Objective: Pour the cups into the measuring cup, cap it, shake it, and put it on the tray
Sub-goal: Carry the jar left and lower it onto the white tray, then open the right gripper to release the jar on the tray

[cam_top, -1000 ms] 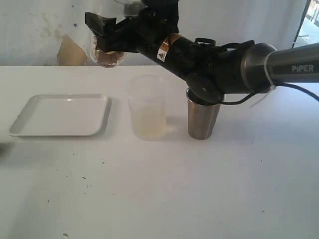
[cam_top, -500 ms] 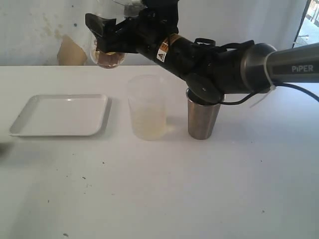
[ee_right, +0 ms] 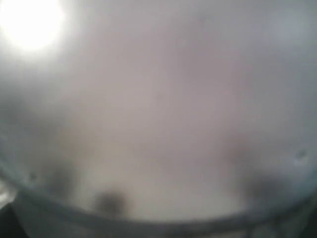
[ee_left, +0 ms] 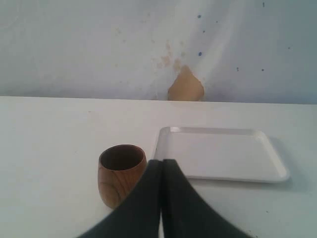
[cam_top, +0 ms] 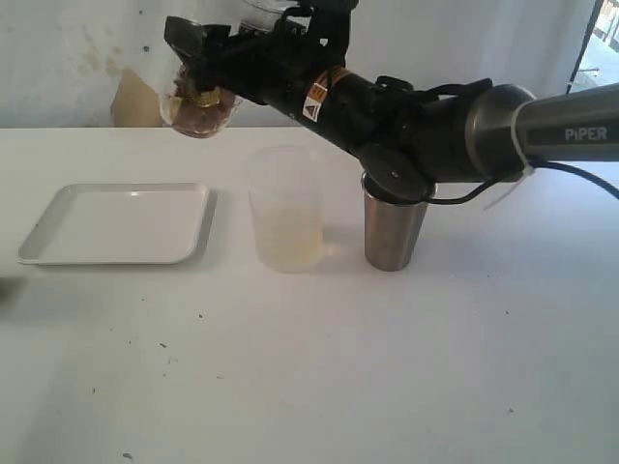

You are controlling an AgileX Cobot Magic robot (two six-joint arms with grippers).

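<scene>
Right gripper (cam_top: pixel 198 87), jaws wide, grips the measuring cup (cam_top: pixel 193 116), tilted high above the table, brown contents inside. Steel cup (cam_top: pixel 392 237) and wooden cup (ee_left: pixel 121 173) stand upright; pouring looks done. Tray (cam_top: pixel 58 246) awaits it. Left gripper (ee_left: pixel 162 166) closed, empty

Table (cam_top: pixel 387 367), bearing: tray (cam_top: pixel 116 224) at left; plastic cup (cam_top: pixel 285 208) to its right, near the middle, apart from it; steel tumbler (cam_top: pixel 395 237) right of that cup, near but not touching. Wooden cup (ee_left: pixel 121 173) on the table just off one tray corner, apart from it. Measuring cup (cam_top: pixel 198 104) off the table at the end of the right arm (cam_top: pixel 426 135), above and behind the tray's right end; the arm crosses before the tumbler's rim.
</scene>
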